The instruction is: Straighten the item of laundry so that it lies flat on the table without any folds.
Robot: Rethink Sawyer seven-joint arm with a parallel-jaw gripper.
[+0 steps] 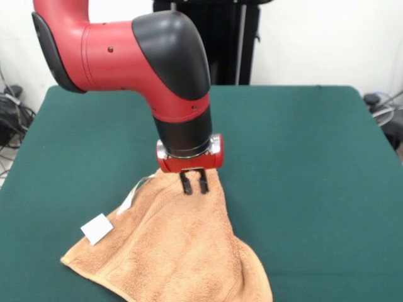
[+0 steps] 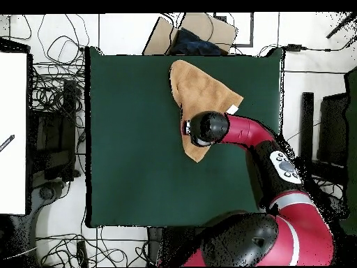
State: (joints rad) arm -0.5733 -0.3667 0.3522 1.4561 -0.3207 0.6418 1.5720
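text: none legible | white tag (image 1: 96,228) on towel (image 1: 182,251): blank | arm: no readable markings

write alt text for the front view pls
A red and black robot arm reaches down over a green table, its gripper open at the raised top of an orange-tan towel. The towel drapes down toward the near edge, with a white tag on its left.
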